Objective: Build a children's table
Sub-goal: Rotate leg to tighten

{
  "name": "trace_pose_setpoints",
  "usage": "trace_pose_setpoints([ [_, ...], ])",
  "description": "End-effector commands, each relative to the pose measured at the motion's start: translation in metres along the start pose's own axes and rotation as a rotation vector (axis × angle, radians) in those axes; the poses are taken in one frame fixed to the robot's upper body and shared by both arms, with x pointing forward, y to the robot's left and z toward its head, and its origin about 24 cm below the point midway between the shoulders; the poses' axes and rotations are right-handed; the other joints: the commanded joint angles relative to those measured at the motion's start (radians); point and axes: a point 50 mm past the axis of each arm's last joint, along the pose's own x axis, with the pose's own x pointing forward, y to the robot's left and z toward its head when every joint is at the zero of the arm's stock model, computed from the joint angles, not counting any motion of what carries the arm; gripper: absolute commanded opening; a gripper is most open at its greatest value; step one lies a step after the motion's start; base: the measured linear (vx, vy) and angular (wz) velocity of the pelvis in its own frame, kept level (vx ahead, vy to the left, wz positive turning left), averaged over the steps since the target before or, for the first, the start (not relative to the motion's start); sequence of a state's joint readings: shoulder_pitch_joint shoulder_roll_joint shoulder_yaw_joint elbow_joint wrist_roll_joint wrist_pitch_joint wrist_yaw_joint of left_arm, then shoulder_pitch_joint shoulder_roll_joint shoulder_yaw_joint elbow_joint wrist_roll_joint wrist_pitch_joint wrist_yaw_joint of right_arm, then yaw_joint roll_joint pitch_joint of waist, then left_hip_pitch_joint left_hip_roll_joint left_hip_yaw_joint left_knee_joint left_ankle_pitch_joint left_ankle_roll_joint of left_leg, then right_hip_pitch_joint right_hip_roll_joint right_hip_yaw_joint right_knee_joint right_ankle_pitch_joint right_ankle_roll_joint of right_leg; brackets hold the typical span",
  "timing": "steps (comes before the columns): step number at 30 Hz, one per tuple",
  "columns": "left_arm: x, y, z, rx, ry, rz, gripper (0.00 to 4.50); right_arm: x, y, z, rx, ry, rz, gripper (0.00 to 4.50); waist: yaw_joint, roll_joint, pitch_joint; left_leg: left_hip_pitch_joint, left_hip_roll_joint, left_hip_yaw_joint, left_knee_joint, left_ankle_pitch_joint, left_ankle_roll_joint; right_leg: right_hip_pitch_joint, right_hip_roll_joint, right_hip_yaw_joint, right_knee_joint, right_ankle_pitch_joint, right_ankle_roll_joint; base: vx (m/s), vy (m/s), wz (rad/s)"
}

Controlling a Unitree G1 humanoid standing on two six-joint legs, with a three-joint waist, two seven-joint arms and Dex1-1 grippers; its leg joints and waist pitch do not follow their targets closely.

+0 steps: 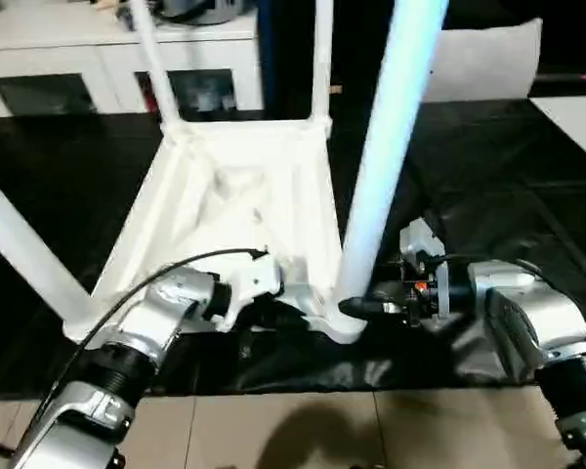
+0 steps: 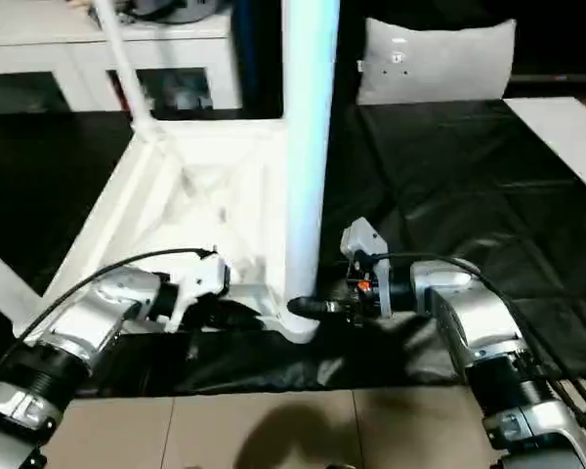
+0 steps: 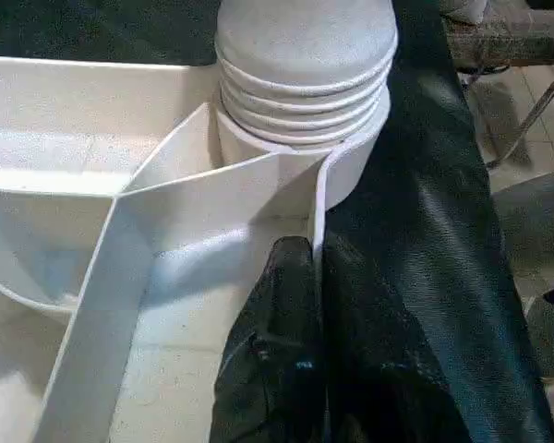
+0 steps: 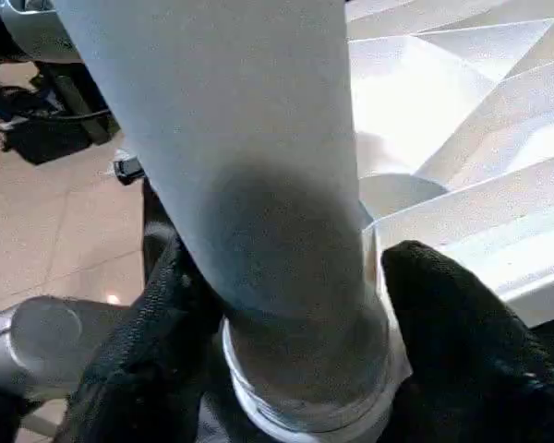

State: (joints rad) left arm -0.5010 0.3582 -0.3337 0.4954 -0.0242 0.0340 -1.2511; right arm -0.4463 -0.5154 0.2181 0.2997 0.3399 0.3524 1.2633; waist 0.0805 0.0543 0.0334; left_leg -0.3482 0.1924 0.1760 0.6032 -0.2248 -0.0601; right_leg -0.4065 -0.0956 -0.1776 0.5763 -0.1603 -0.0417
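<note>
On the black-covered work table (image 1: 488,166) we are looking at the tabletop (image 1: 239,195) lying upside down, ribbed underside up. Four legs are standing up from the corner sockets: two far legs (image 1: 148,59) (image 1: 321,59), one leaning out at near left (image 1: 24,249), and the near-right leg (image 1: 386,147) right in front of us.

We are holding the left gripper (image 3: 300,295) on the near rim of the top, just beside the near-right socket; its fingers (image 3: 277,369) are pressed together on the rim wall. We are wrapping the right gripper (image 4: 291,332) around the base of the near-right leg, one black finger (image 4: 443,323) on each side, closing on the tube just above the socket (image 4: 314,415).

In the left wrist view thread rings (image 3: 305,92) are showing above the socket collar, so we are judging this last leg not fully seated. Progress: all four legs are in place, nearly done. Left: twisting this leg tight, then flipping the table upright.
</note>
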Motion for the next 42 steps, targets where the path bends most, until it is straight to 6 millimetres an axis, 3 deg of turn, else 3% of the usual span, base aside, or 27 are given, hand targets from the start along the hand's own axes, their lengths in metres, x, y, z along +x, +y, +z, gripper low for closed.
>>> trace_pose_setpoints([
  [1,0.001,-0.006,-0.010,-0.049,0.013,-0.006,0.00,0.001,-0.002,0.006,-0.030,0.006,0.006,2.67,0.013,-0.029,-0.064,-0.015,0.039,-0.012,-0.057,-0.049,0.113,0.074,-0.074,0.070,-0.069,-0.313,-0.062,0.000,0.000,0.00],
  [4,0.002,-0.008,-0.010,-0.063,0.009,0.002,0.00,0.002,0.000,0.004,-0.017,0.006,0.038,2.44,0.015,-0.021,-0.065,-0.013,0.041,-0.014,-0.058,-0.059,0.103,0.073,-0.071,0.069,-0.071,-0.327,-0.052,0.000,0.000,0.00],
  [6,0.002,-0.009,-0.010,-0.070,0.007,0.008,0.00,0.002,0.001,0.003,-0.013,0.006,0.046,2.33,0.015,-0.024,-0.065,-0.013,0.041,-0.014,-0.057,-0.059,0.105,0.072,-0.070,0.070,-0.070,-0.316,-0.057,0.000,0.000,0.00],
  [7,0.002,-0.009,-0.010,-0.083,0.003,0.019,0.00,0.001,0.002,0.001,-0.007,0.008,0.052,2.25,0.014,-0.018,-0.066,-0.013,0.040,-0.014,-0.057,-0.059,0.104,0.072,-0.069,0.070,-0.071,-0.313,-0.058,0.000,0.000,0.00],
  [9,0.004,-0.007,-0.010,-0.110,-0.012,0.043,0.00,0.002,0.005,-0.002,0.007,0.006,0.056,2.16,0.014,-0.018,-0.066,-0.014,0.040,-0.014,-0.056,-0.052,0.106,0.073,-0.068,0.070,-0.069,-0.298,-0.063,0.000,0.000,0.00],
  [13,0.006,0.000,-0.010,-0.154,-0.004,0.139,0.00,0.017,0.014,-0.010,0.051,-0.039,-0.017,2.07,0.015,-0.015,-0.065,-0.013,0.037,-0.014,-0.057,-0.058,0.101,0.073,-0.067,0.068,-0.076,-0.316,-0.051,0.000,0.000,0.00],
  [14,0.006,0.003,-0.009,-0.166,-0.007,0.164,0.00,0.024,0.014,-0.012,0.052,-0.035,-0.074,2.07,0.011,-0.004,-0.064,-0.012,0.034,-0.015,-0.057,-0.071,0.093,0.072,-0.066,0.065,-0.079,-0.338,-0.045,0.000,0.000,0.00],
  [16,0.007,0.009,-0.003,-0.195,-0.012,0.212,0.00,0.037,0.011,-0.015,0.073,-0.031,-0.200,2.04,-0.003,-0.007,-0.057,-0.010,0.028,-0.012,-0.060,-0.107,0.066,0.070,-0.063,0.060,-0.094,-0.413,-0.017,0.000,0.000,0.00],
  [18,0.008,0.016,0.003,-0.222,-0.018,0.257,0.00,0.048,0.008,-0.014,0.119,-0.042,-0.319,2.01,-0.023,0.003,-0.049,0.001,0.011,-0.011,-0.053,-0.168,0.039,0.063,-0.056,0.042,-0.120,-0.532,0.033,0.000,0.000,0.00],
  [19,0.011,0.021,0.007,-0.237,-0.027,0.293,0.00,0.054,0.005,-0.012,0.156,-0.055,-0.383,1.99,-0.041,0.006,-0.044,0.004,0.005,-0.013,-0.051,-0.201,0.030,0.060,-0.049,0.029,-0.134,-0.585,0.058,0.000,0.000,0.00],
  [21,0.015,0.029,0.014,-0.267,-0.044,0.359,0.00,0.062,0.002,-0.011,0.214,-0.062,-0.497,1.99,-0.064,0.005,-0.046,0.006,0.005,-0.021,-0.046,-0.250,0.023,0.065,-0.047,0.006,-0.148,-0.616,0.100,0.000,0.000,0.00],
  [22,0.017,0.031,0.015,-0.278,-0.045,0.388,0.00,0.064,0.000,-0.011,0.229,-0.065,-0.542,1.98,-0.076,0.017,-0.043,0.021,0.015,-0.027,-0.047,-0.292,0.025,0.063,-0.047,-0.010,-0.165,-0.618,0.109,0.000,0.000,0.00],
  [23,0.017,0.031,0.015,-0.278,-0.045,0.388,0.00,0.064,0.000,-0.011,0.229,-0.065,-0.542,1.98,-0.084,0.023,-0.045,0.031,0.022,-0.030,-0.049,-0.310,0.027,0.064,-0.051,-0.010,-0.168,-0.595,0.100,0.000,0.000,0.00],
  [24,0.020,0.035,0.017,-0.294,-0.045,0.432,0.00,0.068,-0.002,-0.009,0.255,-0.076,-0.605,1.98,-0.100,0.017,-0.047,0.016,0.041,-0.047,-0.064,-0.347,0.031,0.085,-0.055,-0.011,-0.153,-0.531,0.092,0.000,0.000,0.00],
  [25,0.021,0.038,0.018,-0.302,-0.043,0.460,0.00,0.071,-0.003,-0.009,0.275,-0.086,-0.642,1.98,-0.103,0.022,-0.041,0.014,0.059,-0.054,-0.079,-0.384,0.034,0.088,-0.061,-0.001,-0.145,-0.502,0.082,0.000,0.000,0.00],
  [26,0.025,0.042,0.020,-0.324,-0.045,0.516,0.00,0.078,-0.005,-0.007,0.323,-0.106,-0.715,1.98,-0.114,0.018,-0.040,0.027,0.051,-0.052,-0.074,-0.416,0.021,0.077,-0.065,0.000,-0.150,-0.524,0.070,0.000,0.000,0.00],
  [27,0.028,0.043,0.021,-0.330,-0.046,0.536,0.00,0.081,-0.005,-0.006,0.337,-0.121,-0.735,1.98,-0.117,0.009,-0.041,0.027,0.045,-0.051,-0.070,-0.415,0.015,0.078,-0.070,-0.003,-0.152,-0.542,0.069,0.000,0.000,0.00],
  [28,0.029,0.043,0.021,-0.329,-0.044,0.547,0.00,0.082,-0.005,-0.004,0.328,-0.132,-0.734,1.98,-0.121,0.013,-0.041,0.020,0.036,-0.051,-0.065,-0.397,0.010,0.084,-0.075,-0.008,-0.154,-0.560,0.076,0.000,0.000,0.00],
  [29,0.030,0.044,0.022,-0.315,-0.034,0.564,0.00,0.085,-0.004,-0.001,0.299,-0.149,-0.720,1.98,-0.122,0.004,-0.042,0.015,0.035,-0.050,-0.066,-0.383,0.014,0.086,-0.077,-0.005,-0.156,-0.561,0.083,0.000,0.000,0.00],
  [30,0.030,0.045,0.022,-0.305,-0.028,0.573,0.00,0.086,-0.003,0.001,0.280,-0.157,-0.711,2.32,-0.121,-0.006,-0.043,0.014,0.030,-0.047,-0.063,-0.354,0.020,0.082,-0.083,0.000,-0.156,-0.564,0.088,0.000,0.000,0.00],
  [31,0.031,0.045,0.022,-0.295,-0.021,0.575,0.00,0.085,-0.002,0.004,0.263,-0.167,-0.701,2.32,-0.120,-0.008,-0.043,0.014,0.027,-0.046,-0.064,-0.329,0.024,0.080,-0.083,0.004,-0.155,-0.562,0.084,0.000,0.000,0.00],
  [32,0.031,0.045,0.022,-0.291,-0.020,0.573,0.00,0.085,-0.001,0.004,0.260,-0.171,-0.697,2.67,-0.118,-0.010,-0.044,0.011,0.026,-0.046,-0.065,-0.312,0.027,0.081,-0.085,0.007,-0.153,-0.552,0.080,0.000,0.000,0.00],
  [36,0.023,0.040,0.016,-0.199,-0.006,0.496,0.00,0.059,-0.004,0.001,0.186,-0.165,-0.646,2.89,-0.098,-0.017,-0.047,-0.001,0.034,-0.047,-0.073,-0.244,0.053,0.086,-0.086,0.029,-0.136,-0.486,0.050,0.000,0.000,0.00],
  [38,0.019,0.034,0.013,-0.132,-0.006,0.427,0.00,0.046,-0.003,-0.001,0.158,-0.157,-0.625,3.10,-0.088,-0.016,-0.054,-0.012,0.037,-0.047,-0.073,-0.169,0.068,0.091,-0.089,0.041,-0.116,-0.391,0.015,0.000,0.000,0.00],
  [39,0.018,0.031,0.013,-0.097,-0.010,0.393,0.00,0.042,-0.003,-0.002,0.148,-0.155,-0.610,3.15,-0.084,-0.021,-0.059,-0.018,0.034,-0.045,-0.068,-0.130,0.080,0.092,-0.088,0.046,-0.106,-0.349,0.001,0.000,0.000,0.00],
  [40,0.018,0.030,0.012,-0.094,-0.010,0.388,0.00,0.042,-0.002,-0.002,0.147,-0.155,-0.608,3.21,-0.084,-0.021,-0.059,-0.018,0.034,-0.045,-0.068,-0.130,0.080,0.092,-0.088,0.046,-0.106,-0.349,0.001,0.000,0.000,0.00],
  [42,0.012,0.025,0.009,-0.060,-0.003,0.343,0.00,0.029,0.001,-0.003,0.126,-0.159,-0.567,3.51,-0.062,-0.021,-0.069,-0.026,0.039,-0.042,-0.059,-0.015,0.119,0.091,-0.088,0.057,-0.077,-0.217,-0.038,0.000,0.000,0.00],
])
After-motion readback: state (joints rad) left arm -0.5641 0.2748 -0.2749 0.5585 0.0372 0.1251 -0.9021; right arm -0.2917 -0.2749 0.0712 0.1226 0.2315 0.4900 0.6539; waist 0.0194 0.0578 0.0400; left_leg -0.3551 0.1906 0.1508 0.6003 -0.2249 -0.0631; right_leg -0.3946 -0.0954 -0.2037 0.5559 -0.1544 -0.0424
